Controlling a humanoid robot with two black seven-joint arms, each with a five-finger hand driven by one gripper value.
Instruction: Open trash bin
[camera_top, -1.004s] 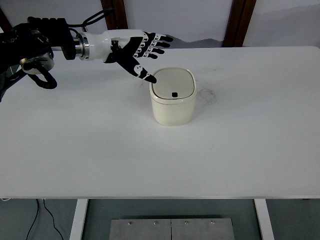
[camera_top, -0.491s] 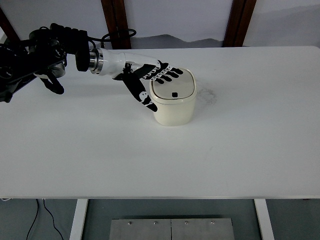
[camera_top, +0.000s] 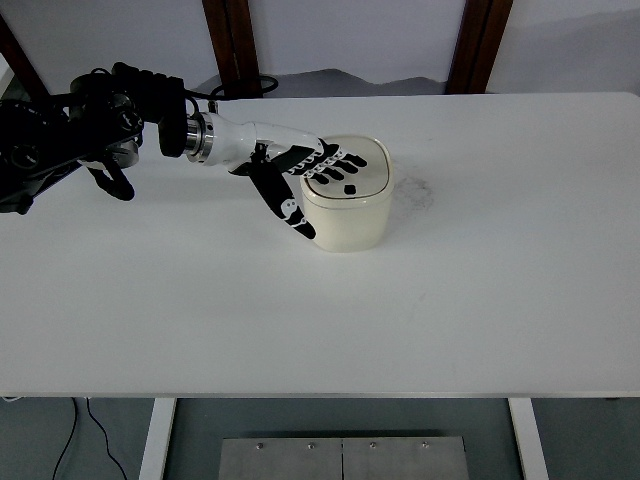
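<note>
Your robot's left hand reaches in from the left and lies flat over the cream trash bin, which stands on the white table a little behind its middle. You can see the fingers spread and laid across the bin's closed lid, their tips near the small dark button, while the thumb hangs down the bin's left wall; nothing is gripped. A faint grey smudge marks the tabletop just right of the bin.
</note>
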